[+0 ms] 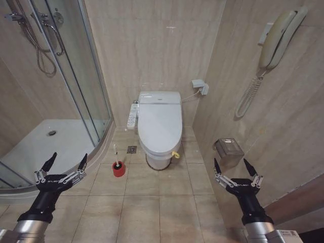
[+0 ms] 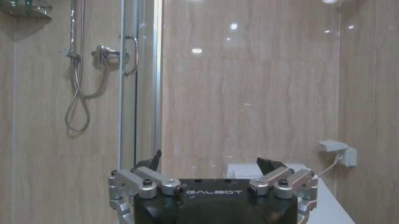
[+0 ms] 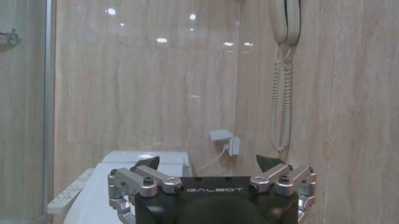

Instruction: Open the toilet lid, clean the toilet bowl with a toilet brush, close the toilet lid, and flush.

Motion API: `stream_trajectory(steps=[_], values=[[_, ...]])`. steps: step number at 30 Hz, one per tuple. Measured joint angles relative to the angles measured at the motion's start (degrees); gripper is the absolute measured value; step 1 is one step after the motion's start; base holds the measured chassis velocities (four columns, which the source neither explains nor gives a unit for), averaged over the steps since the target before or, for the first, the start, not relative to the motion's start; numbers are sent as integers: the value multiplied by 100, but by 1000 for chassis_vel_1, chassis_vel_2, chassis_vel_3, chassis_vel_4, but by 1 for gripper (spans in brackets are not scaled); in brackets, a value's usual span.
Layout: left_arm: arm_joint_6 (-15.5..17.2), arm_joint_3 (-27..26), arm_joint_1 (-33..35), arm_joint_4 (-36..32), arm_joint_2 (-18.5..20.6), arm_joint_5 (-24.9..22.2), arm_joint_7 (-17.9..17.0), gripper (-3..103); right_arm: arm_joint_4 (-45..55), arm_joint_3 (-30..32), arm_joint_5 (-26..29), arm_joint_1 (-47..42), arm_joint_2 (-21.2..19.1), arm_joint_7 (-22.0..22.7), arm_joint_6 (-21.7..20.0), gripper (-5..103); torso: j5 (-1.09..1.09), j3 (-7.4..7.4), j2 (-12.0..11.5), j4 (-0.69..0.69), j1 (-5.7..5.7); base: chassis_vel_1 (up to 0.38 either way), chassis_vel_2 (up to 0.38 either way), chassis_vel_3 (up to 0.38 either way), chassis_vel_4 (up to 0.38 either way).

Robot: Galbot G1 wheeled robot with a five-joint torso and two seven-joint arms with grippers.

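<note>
while both arms are held level and idle: nothing is touched

left gripper (image 1: 67, 161): fingers spread wide, holding nothing, held level, higher than the toilet lid, by the curved shower tray (image 1: 30, 147)

right gripper (image 1: 234, 167): fingers also spread, holding nothing, near the right wall, below the wall phone (image 1: 276, 38)

toilet brush (image 1: 117, 161): upright in its red cup on the floor, just left of the toilet's base, well ahead of the left gripper

toilet lid (image 1: 160, 123): down, closed, yellow strap at its front edge

toilet bowl (image 1: 158, 160): under the lid, against the back wall; button panel on its left side

White toilet lid (image 1: 160, 121) shut; toilet brush (image 1: 116, 156) upright in red holder.
</note>
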Motion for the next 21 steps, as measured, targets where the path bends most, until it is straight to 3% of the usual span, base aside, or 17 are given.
stream_trajectory(steps=[8,16,21], values=[[0,0,0,0,0,0,0,100,-2,5,9,10,-10,1,-4,100,0,0,0,-1,0,0,0,0,0],[0,0,0,0,0,0,0,100,-794,774,1295,1072,-992,450,-981,100,3,1,-1,5,1,0,0,0,0],[0,0,0,0,0,0,0,100,-851,821,1380,1135,-1050,479,-1052,100,2,1,0,-1,1,0,0,0,0]])
